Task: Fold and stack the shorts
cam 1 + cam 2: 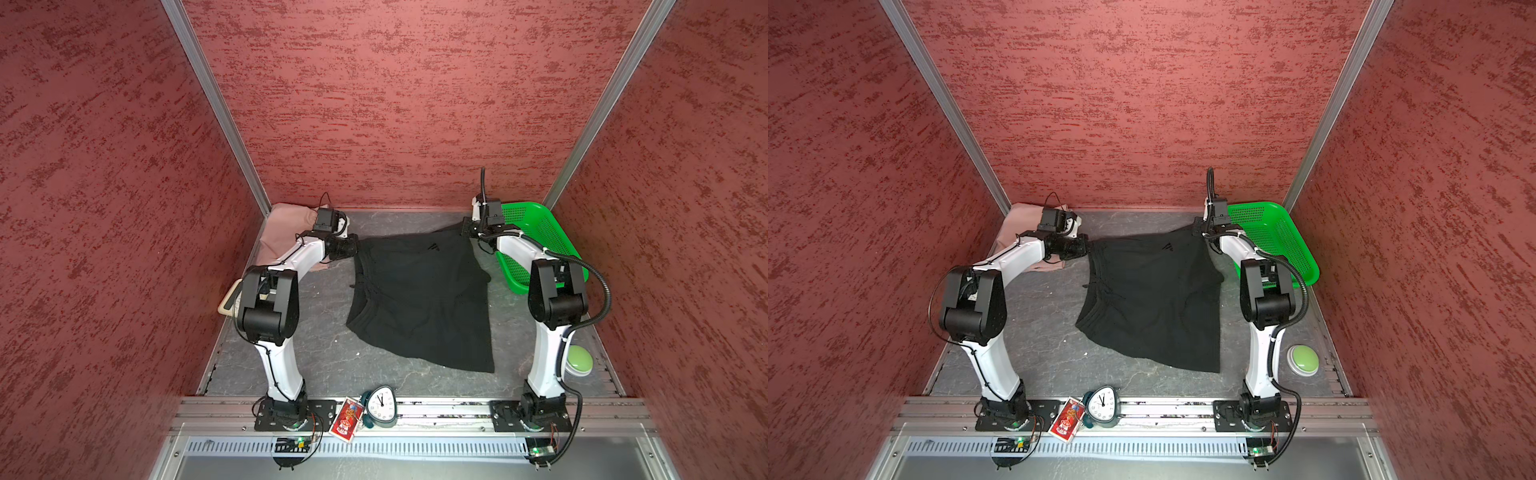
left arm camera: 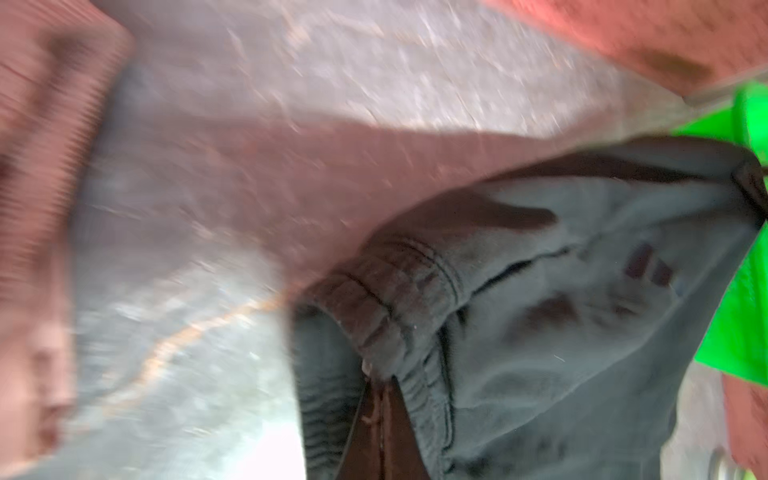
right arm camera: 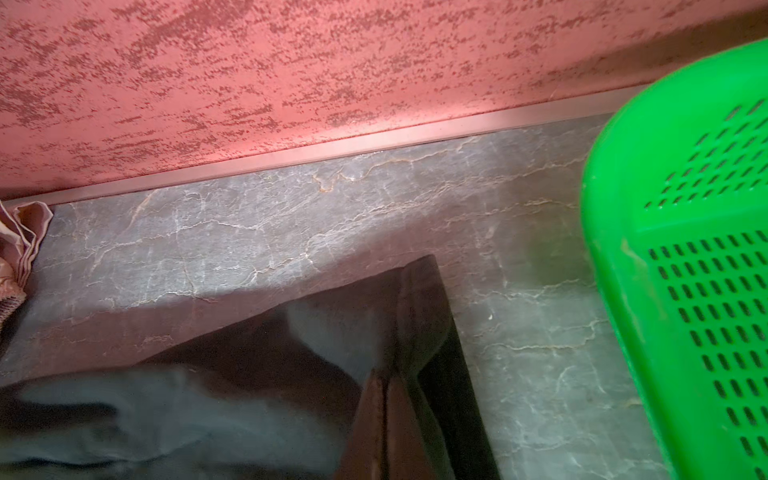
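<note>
Black shorts (image 1: 424, 299): spread across the middle of the counter (image 1: 316, 345), not yet folded. The near hem lies flat and the far edge is raised off the surface at its two corners. My left tool (image 1: 356, 246) is clenched on the waistband (image 2: 386, 332); the left wrist view, though blurred, shows the gathered band running into the jaws. My right tool (image 1: 466, 228) is clenched on the opposite far hem corner (image 3: 415, 299), which stands pinched up in the right wrist view. Pink shorts (image 1: 282, 224): lying in the far left corner against the wall, partly under my left arm and apart from the black pair. I cannot tell whether they are properly folded. Basket (image 1: 540, 232): far right, just beside my right tool. Assessment: this looks like the opening of the first fold on the black pair, with stacking not begun. Risks noted: both grips are on small corners, so a quick pull could slip one free and drop the edge in a heap. The right corner is held farther back than the left, so carrying both toward the near hem may lay a skewed fold. My right arm works close to the basket and could knock it. My left arm passes over the pink pair and could drag it.
</note>
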Controlling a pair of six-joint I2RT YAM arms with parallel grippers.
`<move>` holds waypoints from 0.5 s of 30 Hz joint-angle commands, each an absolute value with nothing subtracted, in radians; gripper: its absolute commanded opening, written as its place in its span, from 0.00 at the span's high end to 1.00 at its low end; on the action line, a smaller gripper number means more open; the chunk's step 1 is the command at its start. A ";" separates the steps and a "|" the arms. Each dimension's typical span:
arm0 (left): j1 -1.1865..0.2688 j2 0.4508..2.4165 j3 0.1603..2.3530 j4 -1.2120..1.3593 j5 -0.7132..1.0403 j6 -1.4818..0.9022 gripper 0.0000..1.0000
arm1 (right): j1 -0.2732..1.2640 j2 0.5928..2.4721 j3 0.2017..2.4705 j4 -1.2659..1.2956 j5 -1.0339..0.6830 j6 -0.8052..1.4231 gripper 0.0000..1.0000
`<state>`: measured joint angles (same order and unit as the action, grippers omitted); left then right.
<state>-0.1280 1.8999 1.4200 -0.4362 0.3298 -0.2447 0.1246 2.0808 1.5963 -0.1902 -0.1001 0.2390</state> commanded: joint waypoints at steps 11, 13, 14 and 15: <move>-0.099 1.933 1.490 -0.365 0.318 -0.190 0.01 | 0.126 2.138 1.653 0.025 -0.169 0.190 0.26; -0.084 1.906 1.484 -0.370 0.319 -0.210 0.01 | 0.127 2.129 1.682 -0.015 -0.195 0.187 0.21; -0.079 1.888 1.482 -0.375 0.315 -0.221 0.01 | 0.127 2.114 1.686 -0.046 -0.190 0.188 0.18; -0.072 1.867 1.484 -0.395 0.314 -0.225 0.01 | 0.127 2.088 1.690 -0.093 -0.174 0.191 0.18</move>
<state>-0.0944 1.9102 1.4693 -0.3828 0.3225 -0.2119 0.1272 2.1246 1.6459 -0.0257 -0.1570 0.2073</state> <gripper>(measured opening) 0.989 0.817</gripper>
